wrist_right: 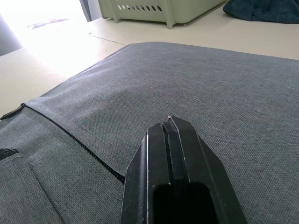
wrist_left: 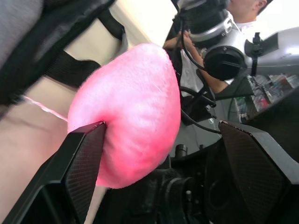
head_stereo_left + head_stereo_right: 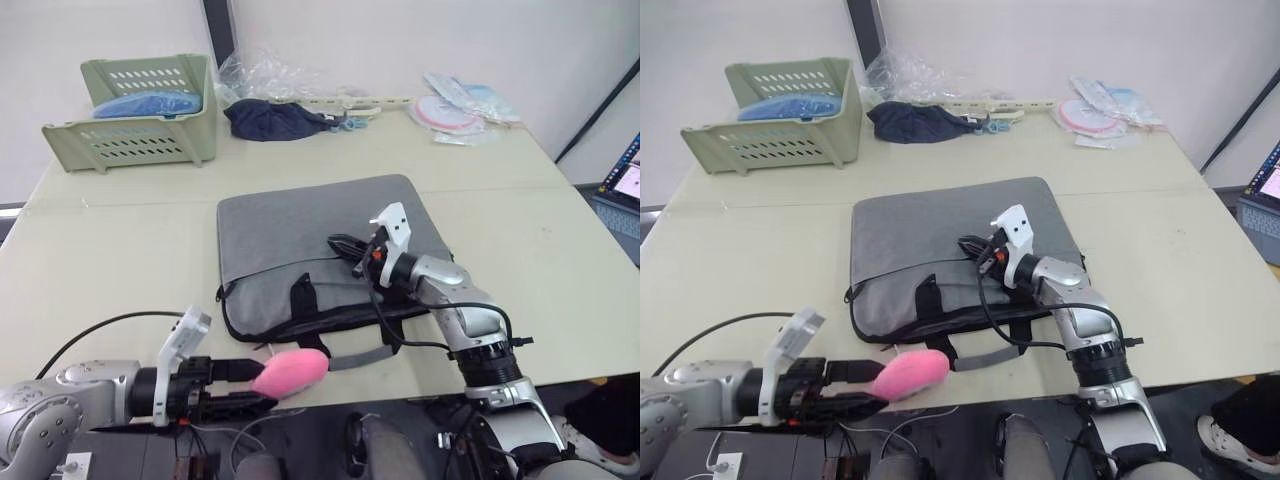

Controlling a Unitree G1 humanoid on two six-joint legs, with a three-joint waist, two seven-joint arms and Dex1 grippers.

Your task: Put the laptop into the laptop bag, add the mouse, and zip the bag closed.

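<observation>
The grey laptop bag point(image 3: 300, 230) lies flat mid-table, its black handles point(image 3: 303, 296) and dark zipper edge facing me. My right gripper point(image 3: 336, 241) is shut with nothing in it, its fingertips point(image 1: 169, 122) just over the bag's top panel near a zipper line. At the table's front edge my left gripper point(image 3: 262, 388) is open, and a fluffy pink plush toy point(image 3: 292, 371) sits between its spread fingers point(image 2: 84, 158), touching one pad. The laptop and the mouse are out of view.
A green basket point(image 3: 140, 130) holding something blue stands at the back left. A dark cloth point(image 3: 268, 118) and plastic packets point(image 3: 455, 110) lie along the back. Another laptop point(image 3: 622, 195), its screen lit, sits off the table's right. A person's shoe point(image 3: 1225, 440) is on the floor.
</observation>
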